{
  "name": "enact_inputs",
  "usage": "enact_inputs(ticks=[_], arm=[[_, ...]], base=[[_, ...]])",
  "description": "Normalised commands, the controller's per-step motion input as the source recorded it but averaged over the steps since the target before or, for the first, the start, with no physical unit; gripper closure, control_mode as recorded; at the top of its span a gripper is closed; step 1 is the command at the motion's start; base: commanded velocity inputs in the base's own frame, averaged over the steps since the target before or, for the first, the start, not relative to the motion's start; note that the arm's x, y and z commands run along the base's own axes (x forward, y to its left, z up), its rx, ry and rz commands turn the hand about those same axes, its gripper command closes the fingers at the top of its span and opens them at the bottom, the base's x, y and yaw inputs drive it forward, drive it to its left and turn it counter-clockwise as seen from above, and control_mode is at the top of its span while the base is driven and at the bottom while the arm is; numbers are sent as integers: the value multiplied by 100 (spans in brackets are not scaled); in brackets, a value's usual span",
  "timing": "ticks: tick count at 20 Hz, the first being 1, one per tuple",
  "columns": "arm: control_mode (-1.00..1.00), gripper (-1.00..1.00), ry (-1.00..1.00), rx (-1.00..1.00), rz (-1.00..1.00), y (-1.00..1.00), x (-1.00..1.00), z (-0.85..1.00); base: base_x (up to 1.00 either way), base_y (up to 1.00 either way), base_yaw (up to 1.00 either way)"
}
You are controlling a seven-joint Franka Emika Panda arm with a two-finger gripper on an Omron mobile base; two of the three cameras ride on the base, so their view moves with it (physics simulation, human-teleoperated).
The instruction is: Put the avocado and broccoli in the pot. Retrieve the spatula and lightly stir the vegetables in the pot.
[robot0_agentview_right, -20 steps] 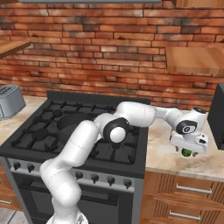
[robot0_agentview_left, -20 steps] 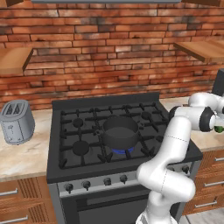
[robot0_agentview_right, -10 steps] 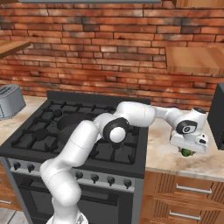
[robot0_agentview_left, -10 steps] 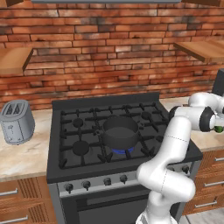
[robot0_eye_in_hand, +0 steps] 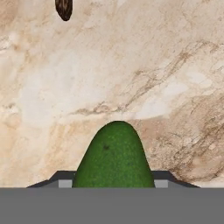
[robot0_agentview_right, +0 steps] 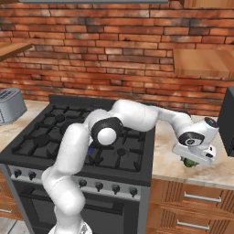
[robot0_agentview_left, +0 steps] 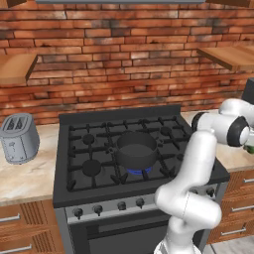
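On the counter right of the stove, my gripper point(robot0_agentview_right: 189, 161) points down over the dark green avocado point(robot0_agentview_right: 186, 162). In the hand view the avocado point(robot0_eye_in_hand: 114, 157) fills the gap between the two finger tips point(robot0_eye_in_hand: 65, 183), which press on its sides; it rests low on the beige counter point(robot0_eye_in_hand: 131, 65). The dark grey pot point(robot0_agentview_left: 136, 149) stands on the stove's front middle burner with a blue flame under it, well left of the gripper point(robot0_agentview_left: 249, 147). Broccoli and spatula are out of view.
A silver toaster point(robot0_agentview_left: 19, 138) stands on the left counter. A black appliance point(robot0_agentview_right: 227, 121) sits just right of the hand. A small dark brown object point(robot0_eye_in_hand: 64, 8) lies on the counter beyond the avocado. Wooden shelves hang on the brick wall.
The hand has sunk slightly lower over the avocado on the right counter. Stove, pot and toaster have not moved.
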Motion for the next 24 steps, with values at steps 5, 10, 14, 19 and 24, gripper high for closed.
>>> enact_inputs(ticks=[5, 10, 14, 19, 24], arm=[[-100, 100, -18, -17, 3, 100, -67, 55], [-100, 100, -9, -25, 7, 99, -39, 88], [-100, 100, -3, -26, 8, 100, -25, 96], [-100, 100, -1, -22, 10, 100, -5, 96], [-100, 100, 0, -10, 7, 100, 0, 56]], base=[[0, 0, 0], [0, 0, 0], [0, 0, 0], [0, 0, 0], [0, 0, 0]])
